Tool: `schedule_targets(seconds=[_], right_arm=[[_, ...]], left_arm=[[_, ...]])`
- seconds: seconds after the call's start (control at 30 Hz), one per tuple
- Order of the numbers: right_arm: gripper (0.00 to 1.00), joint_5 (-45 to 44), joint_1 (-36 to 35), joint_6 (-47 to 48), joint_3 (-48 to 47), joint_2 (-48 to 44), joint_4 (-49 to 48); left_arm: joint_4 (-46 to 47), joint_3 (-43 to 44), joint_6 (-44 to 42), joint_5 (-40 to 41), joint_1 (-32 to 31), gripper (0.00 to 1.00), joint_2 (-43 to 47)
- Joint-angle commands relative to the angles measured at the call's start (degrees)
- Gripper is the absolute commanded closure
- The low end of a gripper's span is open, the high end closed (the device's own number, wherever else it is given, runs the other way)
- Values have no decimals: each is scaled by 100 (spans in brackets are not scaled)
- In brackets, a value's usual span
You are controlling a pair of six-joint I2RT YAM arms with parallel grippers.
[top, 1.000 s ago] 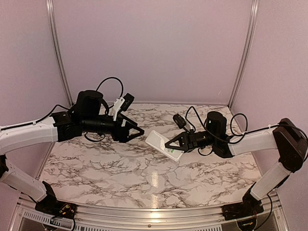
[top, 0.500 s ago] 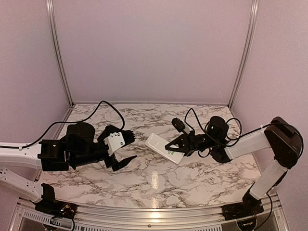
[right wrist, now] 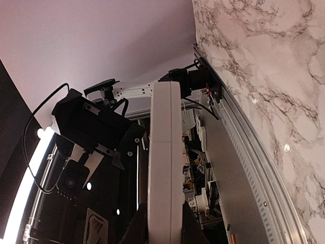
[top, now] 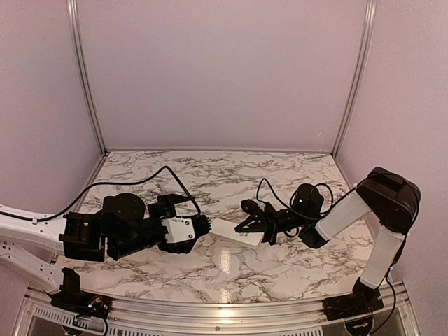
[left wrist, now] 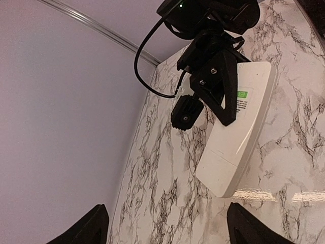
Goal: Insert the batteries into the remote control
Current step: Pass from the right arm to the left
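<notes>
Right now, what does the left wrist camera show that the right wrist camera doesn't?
Left wrist only: the remote control's flat white face and green label. Right wrist only: the remote edge-on, plus the table's metal edge rail. Both: the remote in the shut right pincer, the open left pincer facing it, marble table.

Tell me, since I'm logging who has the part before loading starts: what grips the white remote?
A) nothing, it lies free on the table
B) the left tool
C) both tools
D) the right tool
D: the right tool is shut on the remote control, while the left tool stands open just short of the remote's free end, touching nothing.
</notes>
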State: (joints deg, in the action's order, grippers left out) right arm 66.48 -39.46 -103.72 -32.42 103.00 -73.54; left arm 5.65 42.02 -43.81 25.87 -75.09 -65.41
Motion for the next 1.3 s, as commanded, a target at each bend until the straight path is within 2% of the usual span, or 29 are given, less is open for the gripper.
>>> schedule_targets(seconds=[0.0,0.43,0.63,0.8,0.97,1.03,1.17,1.27], right_arm=[[100,-66,-60,-225,-159,-140,-2928],[100,-49,-236,-246,-296,-234,-2855],[100,-43,-280,-229,-335,-290,-2815],[100,-54,-333,-241,-331,-322,-2815],[100,-77,-333,-262,-332,-363,-2815],[100,-90,-329,-278,-343,-371,-2815],[84,-146,-318,-304,-326,-376,-2744],[71,-161,-239,-305,-339,-423,-2648]], left_arm=[[-231,240,-320,47,-265,17,-359],[21,677,-796,311,-511,36,-1387],[75,845,-976,434,-522,52,-1694],[149,883,-1125,584,-524,57,-1853],[295,890,-1184,707,-541,71,-1862],[431,866,-1210,821,-553,79,-1861],[563,854,-1194,982,-588,94,-1857],[583,847,-1187,1055,-608,99,-1838]])
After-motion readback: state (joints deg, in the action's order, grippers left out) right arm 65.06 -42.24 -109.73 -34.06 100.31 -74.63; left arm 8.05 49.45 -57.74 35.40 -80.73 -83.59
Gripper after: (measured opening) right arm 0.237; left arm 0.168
